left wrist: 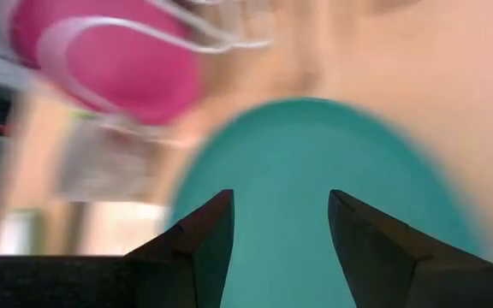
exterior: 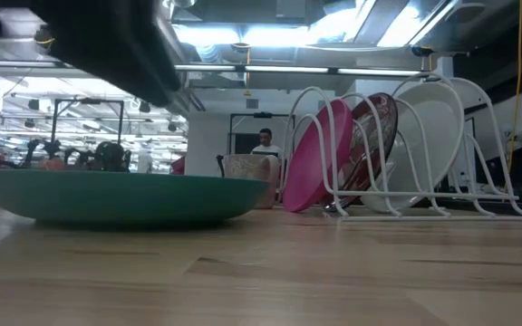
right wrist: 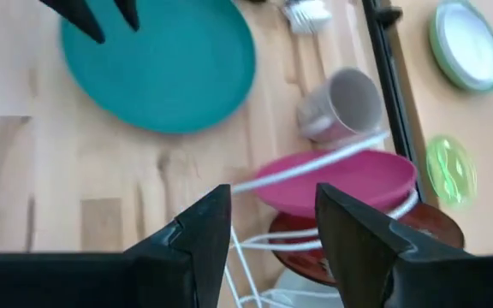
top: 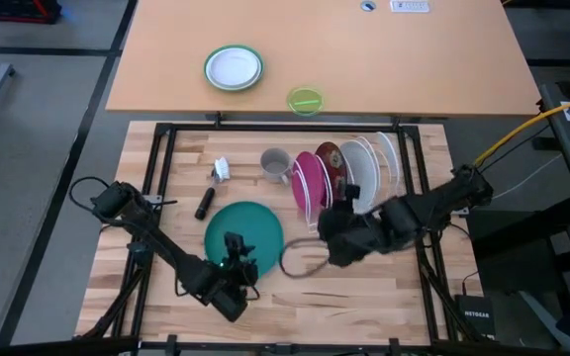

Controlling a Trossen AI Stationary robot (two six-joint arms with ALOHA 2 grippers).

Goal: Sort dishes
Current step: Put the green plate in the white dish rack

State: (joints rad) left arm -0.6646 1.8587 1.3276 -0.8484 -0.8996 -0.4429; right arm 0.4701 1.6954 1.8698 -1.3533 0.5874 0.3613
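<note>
2 tools [left wrist: 281, 231] [right wrist: 272, 231] gape empty; the white plate [exterior: 429, 145] (rack-barred) hides behind the red plate [exterior: 374, 136].

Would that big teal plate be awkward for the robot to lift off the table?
Probably. The teal plate lies flat on the wooden table, so fingers must catch its low rim. It looks smooth, perhaps slippery, and likely stiff. The open left gripper hovers over it.

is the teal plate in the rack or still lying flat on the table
Flat on the table, outside the rack. The large round teal-green plate lies on the wood beside the white wire dish rack, where the pink plate stands on edge.
</note>
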